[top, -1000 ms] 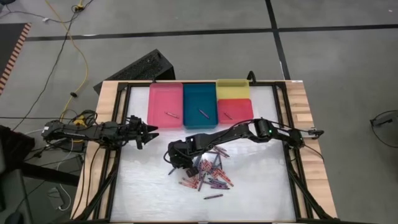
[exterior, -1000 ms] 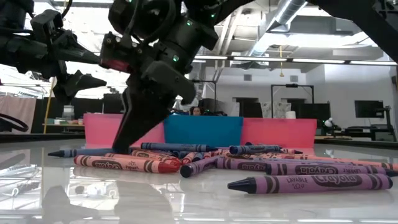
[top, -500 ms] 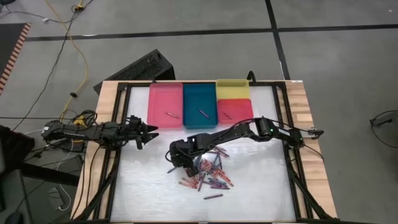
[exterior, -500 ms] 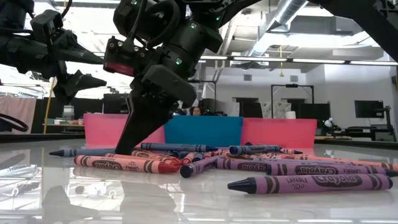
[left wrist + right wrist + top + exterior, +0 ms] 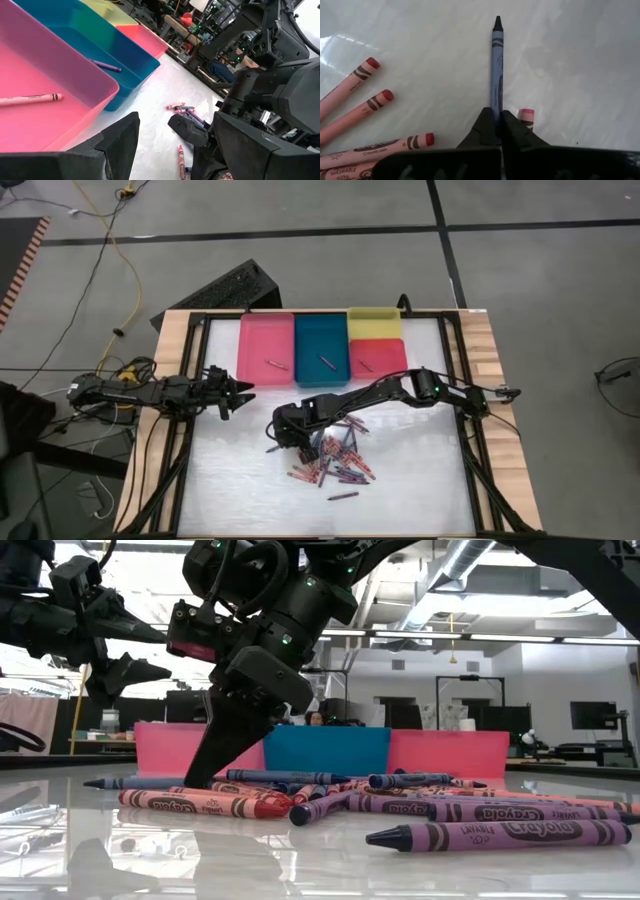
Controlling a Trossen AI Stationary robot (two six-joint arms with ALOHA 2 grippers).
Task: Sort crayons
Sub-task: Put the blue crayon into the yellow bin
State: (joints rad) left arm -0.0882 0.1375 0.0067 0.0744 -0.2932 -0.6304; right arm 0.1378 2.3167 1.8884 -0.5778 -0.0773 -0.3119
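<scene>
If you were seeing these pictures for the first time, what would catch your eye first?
The right hand, low at the left edge of the crayon pile mid-table, is shut on a dark blue crayon. Behind stand pink, teal, yellow and red trays.

Grey floor (image 5: 560, 290) crossed by black tape lines (image 5: 300, 232); a yellow cable (image 5: 112, 255) trails across.

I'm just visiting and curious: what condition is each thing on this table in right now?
Right gripper: fingers shut on the blue crayon, which lies on the table.
Left gripper: fingers open, empty, above the table's left side.
Pink tray: holds one crayon.
Teal tray: holds one crayon.
Crayon pile: loose, unsorted.
</scene>
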